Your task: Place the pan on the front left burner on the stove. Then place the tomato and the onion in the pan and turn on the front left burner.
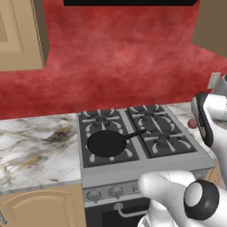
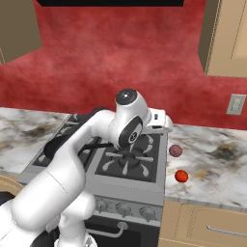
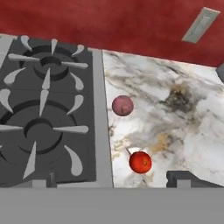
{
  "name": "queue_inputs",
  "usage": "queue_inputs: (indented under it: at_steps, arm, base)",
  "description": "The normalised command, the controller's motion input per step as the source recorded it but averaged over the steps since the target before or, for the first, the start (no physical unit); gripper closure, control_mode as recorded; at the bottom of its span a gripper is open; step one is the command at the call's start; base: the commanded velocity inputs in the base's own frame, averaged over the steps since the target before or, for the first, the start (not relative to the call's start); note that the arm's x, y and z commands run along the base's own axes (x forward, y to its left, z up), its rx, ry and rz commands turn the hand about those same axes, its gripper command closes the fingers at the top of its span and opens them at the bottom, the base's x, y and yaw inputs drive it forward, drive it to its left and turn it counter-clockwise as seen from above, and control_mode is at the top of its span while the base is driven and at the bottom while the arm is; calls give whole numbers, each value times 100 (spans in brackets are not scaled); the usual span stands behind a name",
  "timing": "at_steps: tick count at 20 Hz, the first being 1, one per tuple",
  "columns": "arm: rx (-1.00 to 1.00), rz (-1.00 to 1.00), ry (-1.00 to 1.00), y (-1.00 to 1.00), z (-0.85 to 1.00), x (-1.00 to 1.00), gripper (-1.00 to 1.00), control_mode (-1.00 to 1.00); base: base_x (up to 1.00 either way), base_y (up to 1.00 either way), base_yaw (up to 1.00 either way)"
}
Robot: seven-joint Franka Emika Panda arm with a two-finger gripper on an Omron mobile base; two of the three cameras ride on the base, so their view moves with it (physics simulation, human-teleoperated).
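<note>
Gripper [image 3: 112, 180], jaws wide and empty, hangs over the marble counter [image 3: 183, 131] above the tomato [image 3: 140, 162]; the onion [image 3: 122, 106] lies just beyond. The pan [image 1: 106, 143] sits on the front left burner, so fetching the tomato is the step: descend and close on it

Marble counter [image 3: 175, 109] right of the stove [image 3: 98, 131] lies open around the onion [image 3: 122, 105] and tomato [image 3: 140, 162], which sit apart
</note>
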Motion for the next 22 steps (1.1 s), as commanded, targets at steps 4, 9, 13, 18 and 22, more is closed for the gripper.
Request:
queue_inputs:
  at_steps: [4,9,13,18,22]
  arm:
    - [7,-14,0,-6,-35,14,-100,-100]
    - [12,-10,0,-16,-36,13,-100,-100]
    - [16,-11,0,-21,-17,21,-100,-100]
    - [15,-15,0,-10,-12,32,-100,-100]
    - [8,-17,0,-3,-12,34,-100,-100]
  base:
    - [0,0,0]
    - [0,0,0]
    - [0,0,0]
    - [0,0,0]
    - [0,0,0]
